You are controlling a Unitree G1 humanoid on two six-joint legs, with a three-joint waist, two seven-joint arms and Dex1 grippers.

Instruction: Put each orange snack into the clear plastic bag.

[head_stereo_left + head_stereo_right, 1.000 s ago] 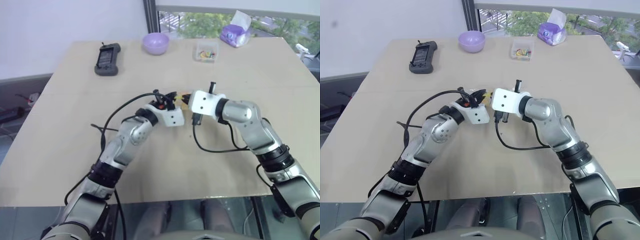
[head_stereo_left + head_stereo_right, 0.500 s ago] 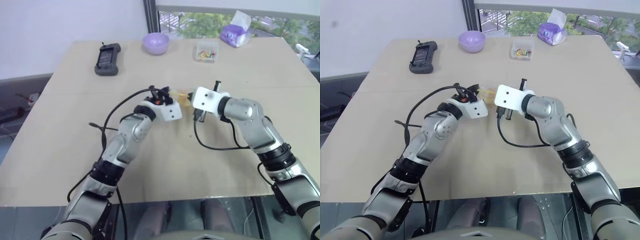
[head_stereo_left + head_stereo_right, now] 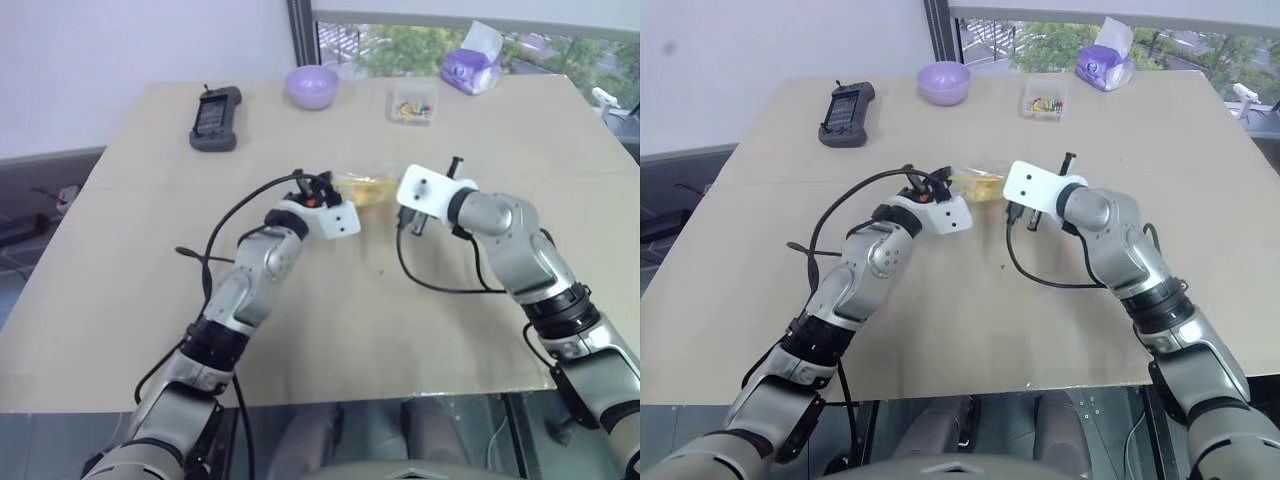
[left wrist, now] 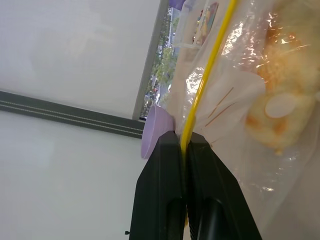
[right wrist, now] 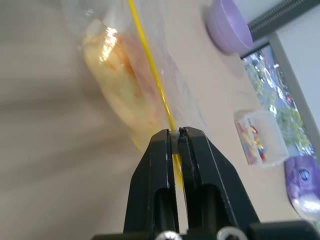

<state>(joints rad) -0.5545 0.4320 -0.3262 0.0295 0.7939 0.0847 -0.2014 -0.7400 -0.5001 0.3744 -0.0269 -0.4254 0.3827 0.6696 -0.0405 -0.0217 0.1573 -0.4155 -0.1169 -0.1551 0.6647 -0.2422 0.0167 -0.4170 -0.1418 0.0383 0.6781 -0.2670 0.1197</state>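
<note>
Right hand [image 5: 178,134] rightward, snack-filled clear plastic bag [image 3: 362,188]

Far table [image 3: 150,260] edge: black handheld device [image 3: 215,118], purple bowl [image 3: 312,85], clear box [image 3: 413,102], purple tissue pack [image 3: 469,66].

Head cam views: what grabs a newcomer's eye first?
The two grippers at mid-table, left gripper and right gripper, each shut on the yellow strip of the clear plastic bag stretched between them. An orange snack sits inside it. Along the far edge: a purple bowl and a black handheld device.
</note>
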